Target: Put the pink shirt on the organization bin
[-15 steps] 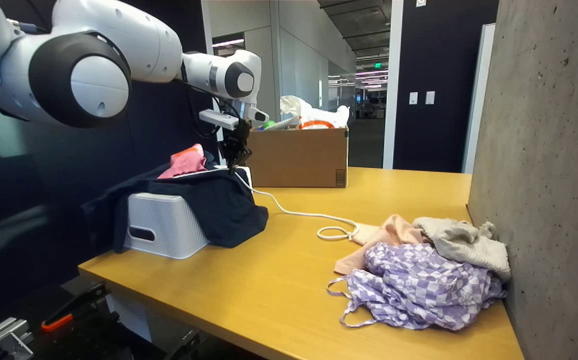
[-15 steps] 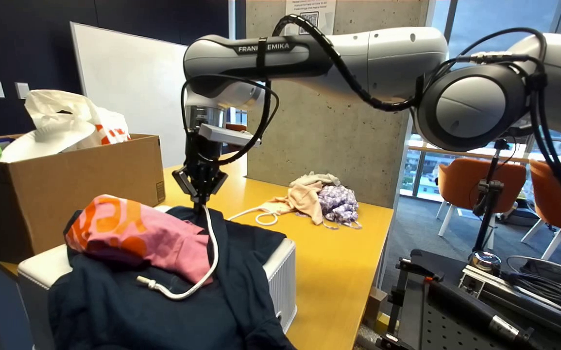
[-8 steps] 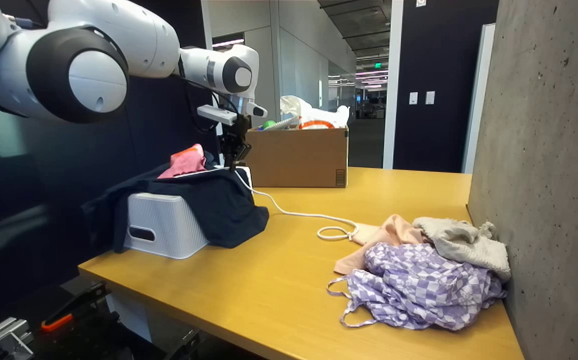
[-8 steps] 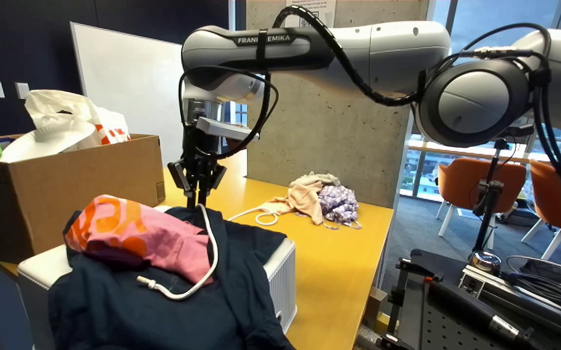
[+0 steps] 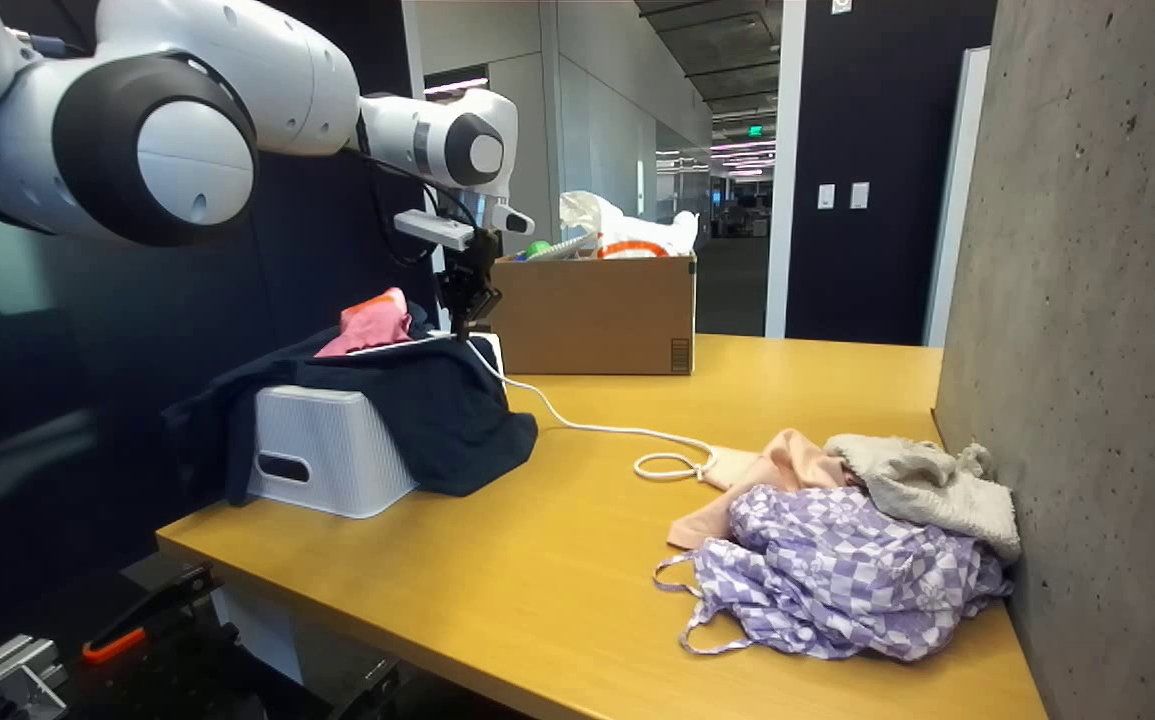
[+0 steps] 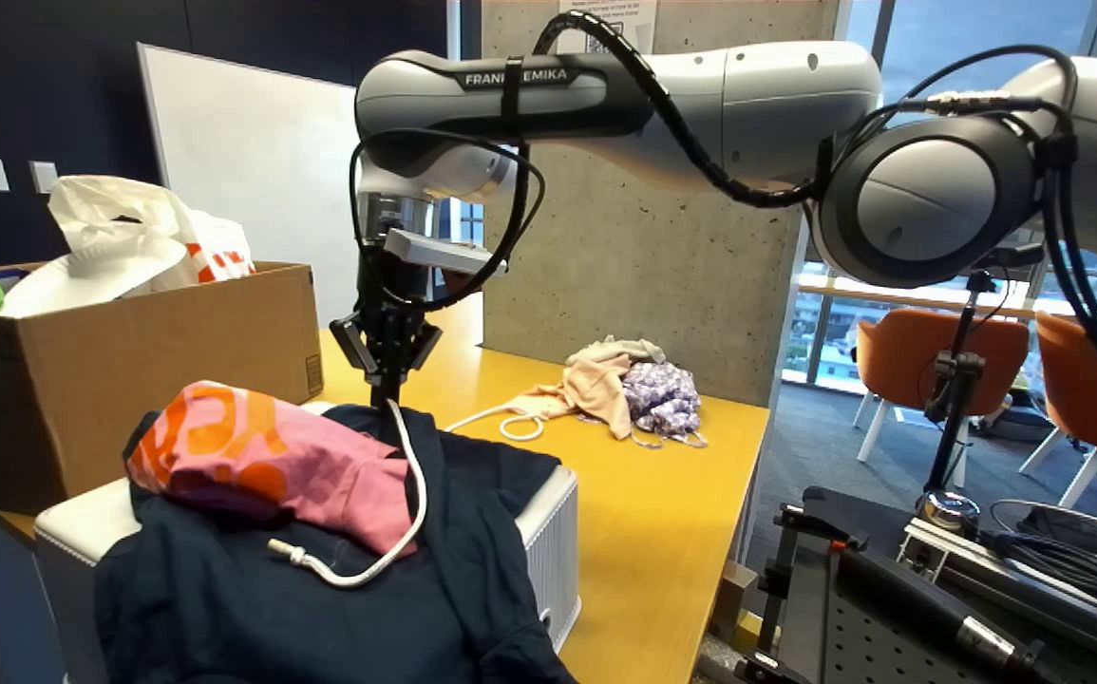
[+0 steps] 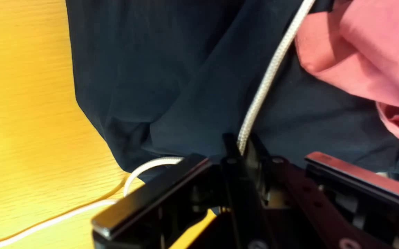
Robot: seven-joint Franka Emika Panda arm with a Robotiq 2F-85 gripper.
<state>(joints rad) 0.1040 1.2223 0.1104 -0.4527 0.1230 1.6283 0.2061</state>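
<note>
A pink cloth with orange print lies crumpled on top of the white ribbed bin in both exterior views (image 5: 375,328) (image 6: 320,465). Its pink edge shows at the right of the wrist view (image 7: 386,52). A navy garment (image 6: 320,608) is draped over the bin (image 5: 332,450), under the pink cloth. My gripper (image 6: 386,394) points down at the bin's far end, beside the pink cloth. It is closing on a white cord (image 7: 265,83), with the cord between its fingertips just above the navy cloth. One cord end lies on the navy garment.
The cord's other end runs over the table (image 5: 497,560) to a loop beside a clothes pile of peach cloth (image 5: 787,470), grey cloth (image 5: 927,490) and purple checked cloth (image 5: 837,570). A full cardboard box (image 5: 592,315) stands behind the bin. A concrete pillar (image 5: 1087,300) borders the table.
The arm has risen slightly from a second ago. The fingers stood a little apart half a second ago and are now closing again on the cord. The cloths have not moved.
</note>
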